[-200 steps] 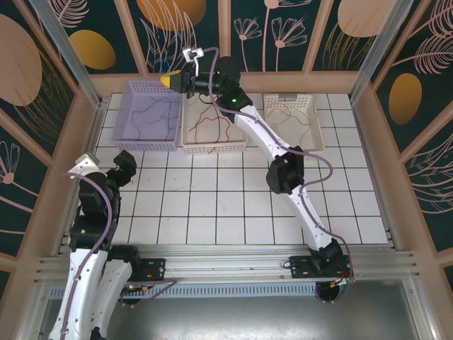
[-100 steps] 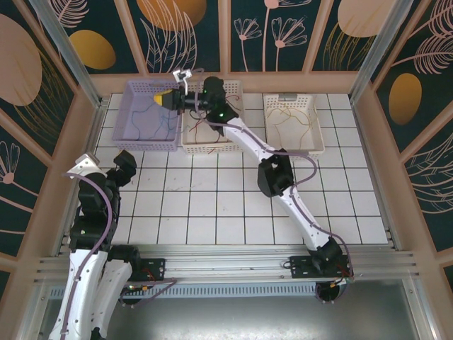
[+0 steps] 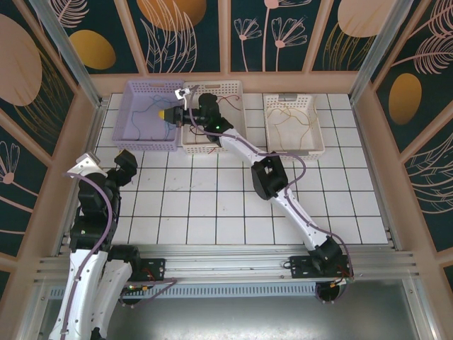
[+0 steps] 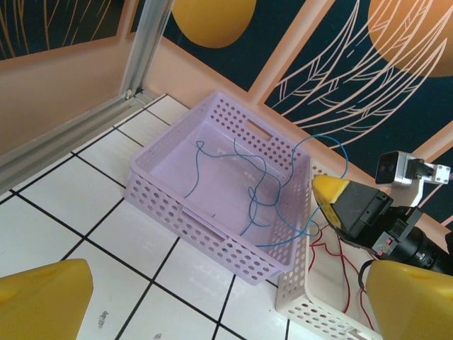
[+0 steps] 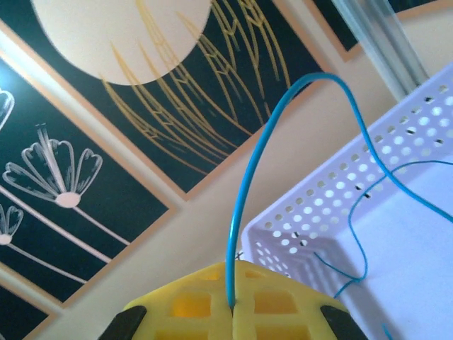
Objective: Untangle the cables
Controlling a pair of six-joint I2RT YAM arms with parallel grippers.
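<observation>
My right gripper [image 5: 233,309] is shut on a thin blue cable [image 5: 244,191], which loops up out of the yellow pads and drops into the lilac basket [image 5: 318,205]. From above, the right gripper [image 3: 168,113] hangs over that basket's [image 3: 152,146] right edge. Most of the blue cable [image 4: 262,191] lies coiled inside the lilac basket [image 4: 205,219], with the right gripper [image 4: 329,193] holding one end. A red cable [image 3: 212,131] lies in the middle white basket [image 3: 212,148], and a yellow-orange cable [image 3: 290,117] in the right one [image 3: 294,149]. My left gripper [image 4: 226,283] is open and holds nothing.
The three baskets stand in a row along the back wall. The left arm is folded at the near left with its gripper [image 3: 124,164] above the tiles. The right arm stretches diagonally across the tiled floor. Wooden walls and metal posts enclose the table.
The right arm has moved its gripper down and away from the back wall, from above the lilac basket's back right corner to that basket's right side, with the blue cable in it. The left arm has not moved.
</observation>
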